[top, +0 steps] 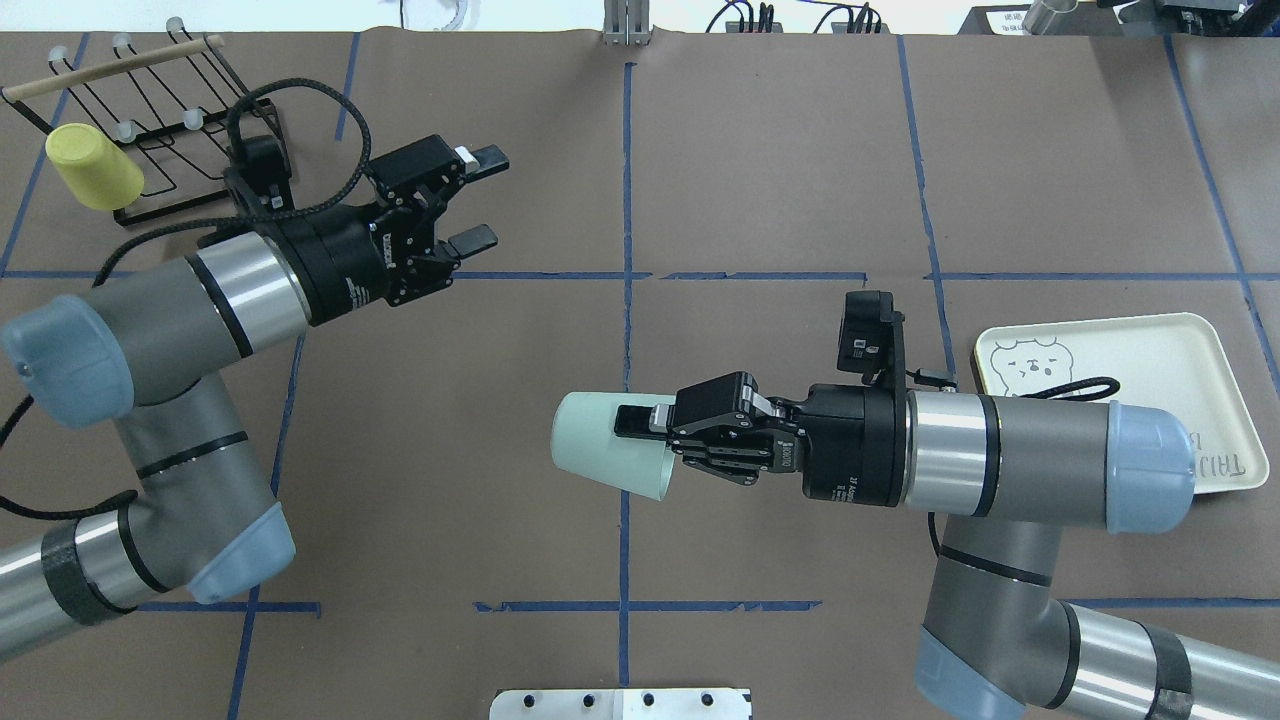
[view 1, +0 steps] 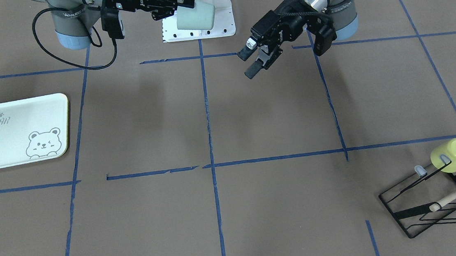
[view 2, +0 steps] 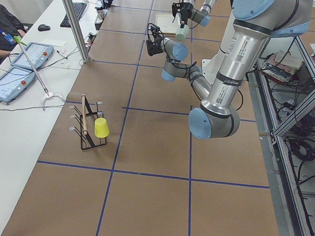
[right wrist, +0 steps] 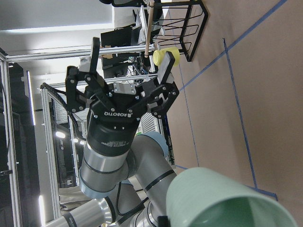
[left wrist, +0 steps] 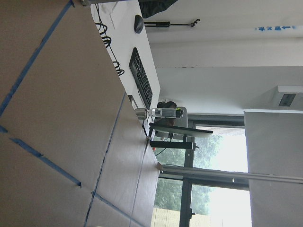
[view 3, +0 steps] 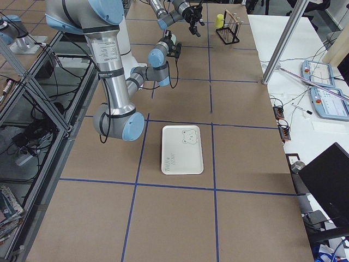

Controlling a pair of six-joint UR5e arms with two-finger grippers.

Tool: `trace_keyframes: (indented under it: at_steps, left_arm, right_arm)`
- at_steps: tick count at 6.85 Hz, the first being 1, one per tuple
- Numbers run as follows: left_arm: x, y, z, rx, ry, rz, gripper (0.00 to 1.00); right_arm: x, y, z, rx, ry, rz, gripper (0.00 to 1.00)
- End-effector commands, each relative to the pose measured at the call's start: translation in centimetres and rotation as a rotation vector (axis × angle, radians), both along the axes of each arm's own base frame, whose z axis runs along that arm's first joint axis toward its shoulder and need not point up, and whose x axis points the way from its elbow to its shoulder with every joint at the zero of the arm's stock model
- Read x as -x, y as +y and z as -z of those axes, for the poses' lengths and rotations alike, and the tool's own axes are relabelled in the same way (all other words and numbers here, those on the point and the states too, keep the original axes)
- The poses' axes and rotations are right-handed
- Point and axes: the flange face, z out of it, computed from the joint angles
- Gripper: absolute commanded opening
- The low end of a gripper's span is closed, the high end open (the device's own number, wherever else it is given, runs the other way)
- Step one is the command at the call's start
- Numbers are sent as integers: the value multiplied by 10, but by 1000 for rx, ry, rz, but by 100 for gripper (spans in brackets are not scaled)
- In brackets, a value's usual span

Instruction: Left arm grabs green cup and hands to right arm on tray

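Note:
The pale mint-green cup is held on its side above the table by my right gripper, which is shut on the cup's rim end. The cup also shows in the front view and fills the bottom of the right wrist view. My left gripper is open and empty, some way off from the cup and not facing it; it also shows in the front view. The cream tray with the bear drawing lies flat beside the right arm, empty.
A brighter yellow-green cup hangs on a black wire rack with a wooden bar, at the far corner on the left arm's side. A white base plate sits at the robot's foot. Blue tape lines cross the brown table.

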Motion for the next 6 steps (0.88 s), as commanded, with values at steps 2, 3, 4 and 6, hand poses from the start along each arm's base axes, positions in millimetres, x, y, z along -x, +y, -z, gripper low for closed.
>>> trace_keyframes:
  at_steps: [2,3,4,6]
  left_arm:
    - [56,-75,-34,9,-432,-116,100]
    - [91,-94,-41,14,-545,-189,100]
    - [146,-105,-64,3,-673,-253,100]
    - [224,-78,-126,-132,-909,-348,100]
  right_arm:
    - [-13,-42,-5,16,189,10,0]
    - [-27,-70,-10,37,291,11,0]
    - [-40,-98,-16,16,433,25,0]
    - [-63,-133,-17,0,682,38,0]
